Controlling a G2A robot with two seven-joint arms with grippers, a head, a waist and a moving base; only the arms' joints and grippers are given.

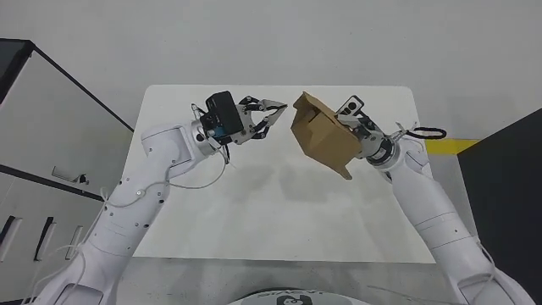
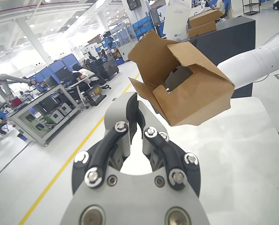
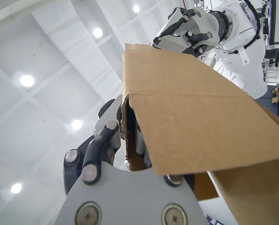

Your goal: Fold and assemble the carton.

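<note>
A brown cardboard carton (image 1: pixel 322 133) hangs tilted above the white table (image 1: pixel 279 212), partly erected, with its end flaps loose. My right gripper (image 1: pixel 357 132) is shut on one carton wall; in the right wrist view that wall (image 3: pixel 191 127) sits clamped between the fingers (image 3: pixel 113 127) of the right gripper (image 3: pixel 127 127). My left gripper (image 1: pixel 282 113) hovers just left of the carton, apart from it, shut with nothing in it. In the left wrist view the left gripper (image 2: pixel 135 115) points at the carton's (image 2: pixel 195 94) open flapped end. The left gripper (image 3: pixel 174 38) also shows past the carton's far edge.
A grey cabinet (image 1: pixel 25 85) stands off the table's left side and a black unit (image 1: pixel 508 186) off its right. In the left wrist view a black counter (image 2: pixel 233 33) with cardboard boxes stands beyond the table's far edge. Bare tabletop lies under both arms.
</note>
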